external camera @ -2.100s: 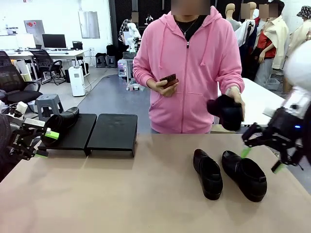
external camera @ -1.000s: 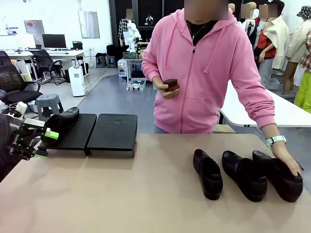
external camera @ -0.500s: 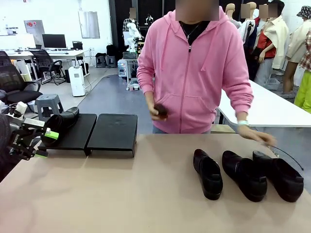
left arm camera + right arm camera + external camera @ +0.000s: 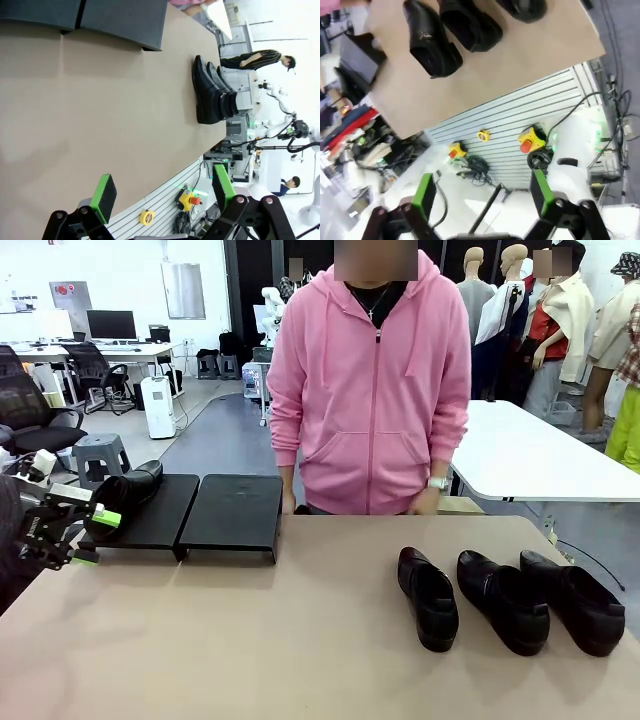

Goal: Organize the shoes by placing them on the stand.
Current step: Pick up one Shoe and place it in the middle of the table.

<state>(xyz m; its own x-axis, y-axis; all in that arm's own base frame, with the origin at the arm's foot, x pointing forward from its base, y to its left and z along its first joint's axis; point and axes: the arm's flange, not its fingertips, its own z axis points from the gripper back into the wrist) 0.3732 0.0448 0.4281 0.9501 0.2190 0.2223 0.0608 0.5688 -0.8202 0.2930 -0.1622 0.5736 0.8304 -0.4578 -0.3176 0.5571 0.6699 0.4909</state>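
Right claw: my right claw [image 4: 482, 192] hangs off the near edge of the table, fingers spread wide with nothing between them. Under it I see a ribbed grey panel carrying two yellow boxes with red buttons [image 4: 530, 140].
Left claw: my left claw [image 4: 95, 538] hangs well above the left side of the table, near the front of the stand. It is spread wide too and grips nothing. Its own camera looks sideways along the tabletop.
Table: the table [image 4: 250, 650] has a plain tan top that runs from me to the person.
Shoes on the table: three lie in a row on the right half, all slanted the same way. The left shoe [image 4: 428, 597] stands apart from the middle shoe [image 4: 503, 602]. The right shoe [image 4: 572, 602] is close against the middle one, and I cannot tell whether they touch.
Stand: the stand [image 4: 235, 510] sits at the far left of the table, two black slanted panels side by side.
Shoe on the stand: the fourth shoe [image 4: 130, 488] lies on the left panel, towards its outer side.
Person: the person [image 4: 370, 390] in a pink hooded top stands at the far edge, arms down, with a watch [image 4: 438, 483] on one wrist.
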